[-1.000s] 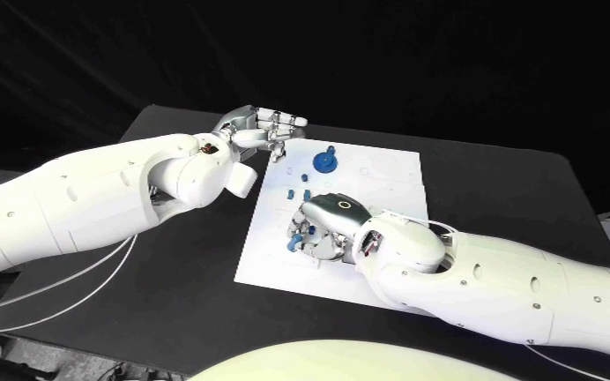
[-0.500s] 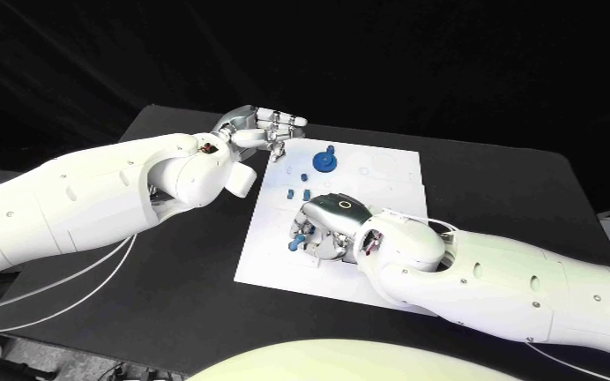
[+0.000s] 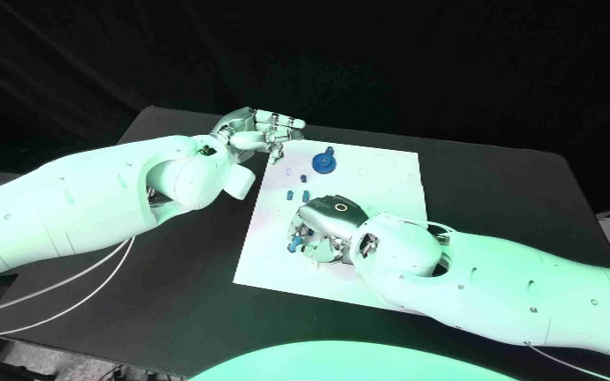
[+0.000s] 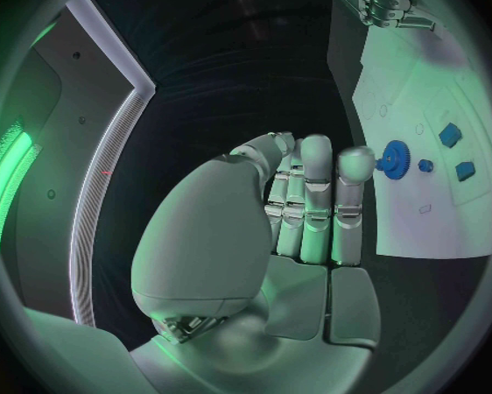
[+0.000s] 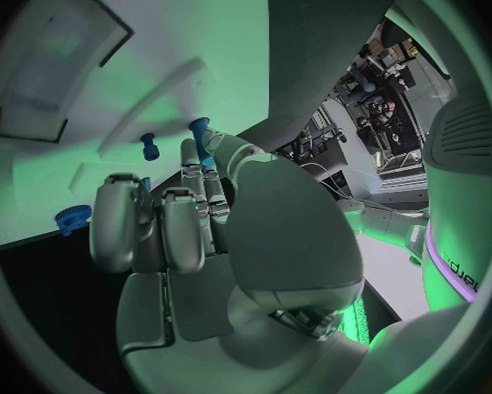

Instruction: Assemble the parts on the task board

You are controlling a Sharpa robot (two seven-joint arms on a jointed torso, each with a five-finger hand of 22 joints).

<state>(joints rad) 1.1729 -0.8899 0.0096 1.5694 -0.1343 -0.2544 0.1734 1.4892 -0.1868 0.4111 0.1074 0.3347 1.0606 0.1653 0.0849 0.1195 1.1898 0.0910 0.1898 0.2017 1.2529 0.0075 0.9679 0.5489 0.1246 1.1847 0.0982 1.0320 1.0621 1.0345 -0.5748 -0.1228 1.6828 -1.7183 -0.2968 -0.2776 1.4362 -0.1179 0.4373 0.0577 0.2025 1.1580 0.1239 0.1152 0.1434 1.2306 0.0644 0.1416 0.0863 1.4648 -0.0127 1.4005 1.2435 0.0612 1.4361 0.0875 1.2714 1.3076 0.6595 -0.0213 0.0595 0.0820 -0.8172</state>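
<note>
we judge the parts small, rigid and light, probably smooth plastic, so apt to slip or tip under a loose pinch; best taken by the sides of the stem, fingertips opposed, low force.

the task board [image 3: 382,178] lies mid-surface, its long edges running away from the robot. the right hand [image 3: 328,222] sits over the board's near-left area, fingers [image 5: 198,177] curled down together. in the right wrist view a small blue peg [image 5: 199,136] stands at the fingertips, touching or pinched between them; we read this as a hold, though the contact is partly hidden. a second blue peg [image 5: 149,145] stands just beside it on the board, apart from the fingers.

a blue gear-like part [image 3: 325,162] sits near the board's far-left corner, with two small blue blocks [image 3: 300,193] between it and the right hand.

the left hand [image 3: 261,130] hovers just off the board's far-left corner, fingers [image 4: 315,193] held out nearly straight with nothing in them; the gear lies near their tips but apart.
</note>
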